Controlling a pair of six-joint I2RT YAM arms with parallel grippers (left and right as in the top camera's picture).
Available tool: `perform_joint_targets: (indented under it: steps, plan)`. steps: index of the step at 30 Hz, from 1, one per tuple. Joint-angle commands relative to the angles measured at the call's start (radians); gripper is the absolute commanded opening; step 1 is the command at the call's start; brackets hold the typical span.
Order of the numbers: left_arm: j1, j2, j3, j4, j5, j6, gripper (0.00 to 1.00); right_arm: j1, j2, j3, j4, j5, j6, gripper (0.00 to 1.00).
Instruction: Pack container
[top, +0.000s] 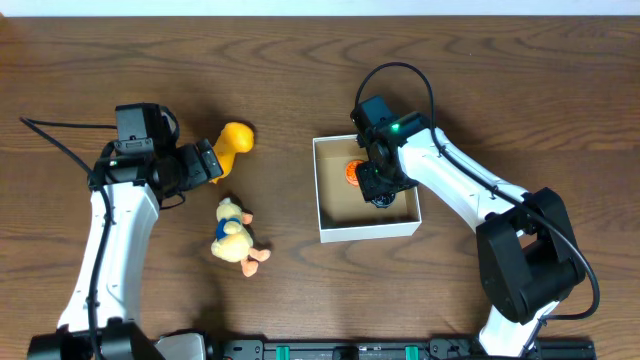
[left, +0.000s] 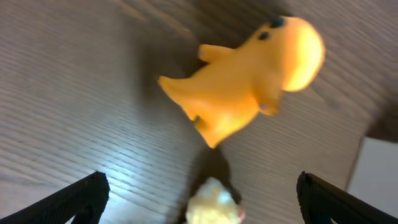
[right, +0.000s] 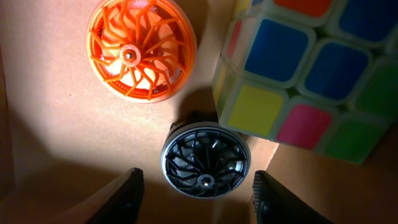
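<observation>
The container is a shallow white-walled box with a brown floor, at centre right. On its floor lie an orange spoked wheel, a black spoked wheel and a multicoloured puzzle cube. My right gripper hangs inside the box, open. The black wheel rests on the floor just ahead of its fingertips, with a gap on each side. My left gripper stands wide open over the table and holds nothing. Just beyond it lies a yellow-orange rubber toy.
A pale yellow plush duck with orange feet lies on the wooden table, in front of the yellow-orange toy and left of the box. Its head shows between the left fingers. The orange wheel sits near the box's middle.
</observation>
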Motion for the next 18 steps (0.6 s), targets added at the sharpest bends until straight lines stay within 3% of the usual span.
perform_joint_targets:
  steps: [1, 8, 16, 18]
  plan:
    - [-0.05, -0.065, 0.021, -0.022, 0.043, 0.061, 0.98, -0.002, -0.011, 0.056, -0.005, 0.002, -0.055, 0.57]
    - [-0.212, -0.102, 0.019, -0.142, 0.042, 0.082, 0.98, 0.028, -0.039, 0.224, -0.085, -0.096, -0.2, 0.51]
    - [-0.328, -0.03, 0.011, -0.19, 0.042, 0.082, 0.99, 0.087, -0.021, 0.249, -0.093, -0.124, -0.22, 0.31]
    - [-0.339, 0.0, 0.011, -0.191, 0.042, 0.082, 0.93, 0.098, -0.011, 0.249, -0.094, -0.124, -0.219, 0.28]
